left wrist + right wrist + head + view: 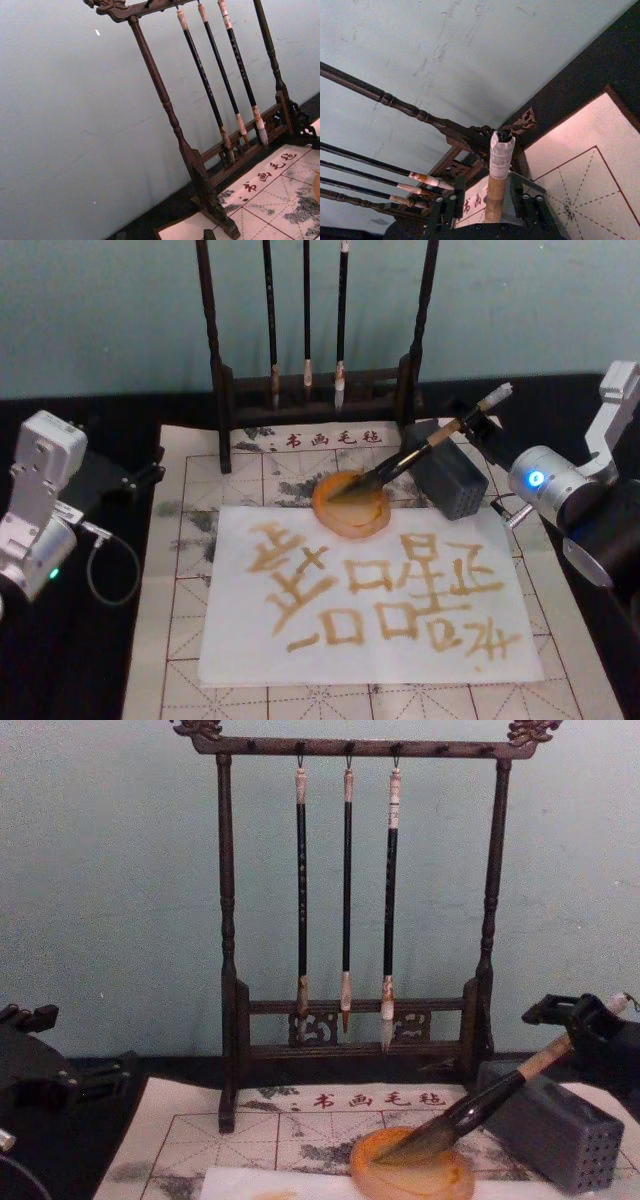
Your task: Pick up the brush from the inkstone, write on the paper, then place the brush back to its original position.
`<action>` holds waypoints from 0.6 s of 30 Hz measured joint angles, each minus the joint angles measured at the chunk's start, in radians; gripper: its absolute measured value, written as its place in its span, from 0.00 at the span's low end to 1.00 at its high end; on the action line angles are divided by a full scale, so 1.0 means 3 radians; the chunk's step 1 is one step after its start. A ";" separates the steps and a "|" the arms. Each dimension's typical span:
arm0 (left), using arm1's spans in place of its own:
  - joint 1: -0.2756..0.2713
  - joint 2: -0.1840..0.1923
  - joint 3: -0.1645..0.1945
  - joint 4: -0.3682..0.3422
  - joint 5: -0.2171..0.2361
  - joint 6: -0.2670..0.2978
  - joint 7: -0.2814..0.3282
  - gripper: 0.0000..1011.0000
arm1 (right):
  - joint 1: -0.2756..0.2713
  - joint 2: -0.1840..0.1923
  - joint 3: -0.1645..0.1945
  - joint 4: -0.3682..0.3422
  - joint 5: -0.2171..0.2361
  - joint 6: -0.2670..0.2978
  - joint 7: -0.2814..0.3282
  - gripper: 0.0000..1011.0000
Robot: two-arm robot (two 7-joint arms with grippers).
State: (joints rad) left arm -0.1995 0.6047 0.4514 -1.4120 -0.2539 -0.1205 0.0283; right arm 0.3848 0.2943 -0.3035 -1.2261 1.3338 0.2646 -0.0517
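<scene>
The brush [425,450] lies slanted, its dark tip on the orange inkstone [350,508] and its tan handle rising to the right over the grey block. My right gripper [468,428] is closing around the upper handle; in the right wrist view the brush [497,175] sits between the fingers [530,207] with gaps on both sides. The chest view shows the brush [480,1105] resting in the inkstone [412,1175], with the right gripper [578,1025] at its upper end. The white paper [370,650] in front of the inkstone carries ochre characters. My left gripper [135,480] is parked at the far left.
A grey perforated block [452,480] stands right of the inkstone. A dark wooden rack [225,390] with three thin brushes [347,900] stands at the back by the wall. A gridded felt mat [180,680] lies under the paper. A cable loops by the left arm [40,510].
</scene>
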 joint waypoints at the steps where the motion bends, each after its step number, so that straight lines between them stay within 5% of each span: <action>1: 0.0000 0.0000 0.0000 0.0000 0.0000 0.0000 0.0000 0.99 | 0.0000 0.0000 0.0000 0.0000 0.0000 0.0000 0.0000 0.60; 13: 0.0000 0.0000 0.0000 0.0000 0.0000 0.0000 0.0000 0.99 | 0.0000 0.0000 0.0000 0.0000 -0.0001 0.0000 0.0000 0.20; 18: 0.0000 0.0000 0.0000 0.0000 0.0000 0.0000 0.0000 0.99 | 0.0000 0.0000 0.0000 0.0000 -0.0001 0.0000 0.0000 0.18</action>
State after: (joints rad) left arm -0.1996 0.6047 0.4514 -1.4120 -0.2539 -0.1205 0.0283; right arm 0.3848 0.2942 -0.3036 -1.2261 1.3335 0.2646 -0.0516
